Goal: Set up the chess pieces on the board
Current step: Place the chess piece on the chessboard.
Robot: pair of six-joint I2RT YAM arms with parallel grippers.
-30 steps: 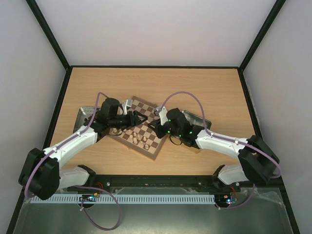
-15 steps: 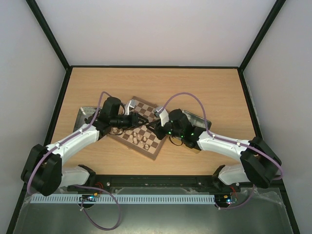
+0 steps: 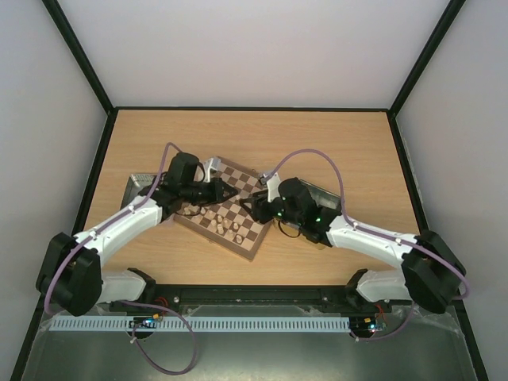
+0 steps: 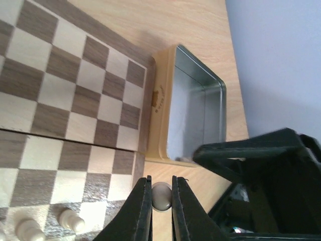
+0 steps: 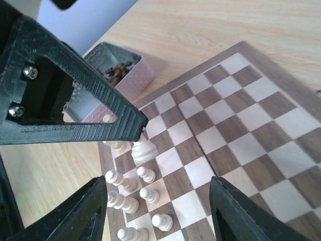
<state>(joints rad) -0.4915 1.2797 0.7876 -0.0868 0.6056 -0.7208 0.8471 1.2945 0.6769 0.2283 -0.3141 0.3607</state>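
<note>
The board (image 3: pixel 238 178) lies tilted at mid-table between my arms. My left gripper (image 3: pixel 232 193) hangs over its middle, shut on a pale cream chess piece (image 4: pixel 161 196) whose rounded top shows between the two fingers. The right wrist view shows that same piece (image 5: pixel 143 149) under the left finger (image 5: pixel 75 100), just above the squares. My right gripper (image 5: pixel 159 183) faces it from the board's right side, jaws wide apart and holding nothing. Several cream chess pieces (image 5: pixel 149 195) stand on the squares below. Dark pieces (image 5: pixel 116 70) lie in the silver tray.
A gold tin (image 3: pixel 319 196), open and empty inside (image 4: pixel 195 115), sits against the board's right edge under my right arm. The silver tray (image 3: pixel 136 187) lies left of the board. Black frame rails border the table.
My left gripper has closed on the cream piece. My right gripper has opened wide and let go. My right arm shifted slightly away from the board's middle.
</note>
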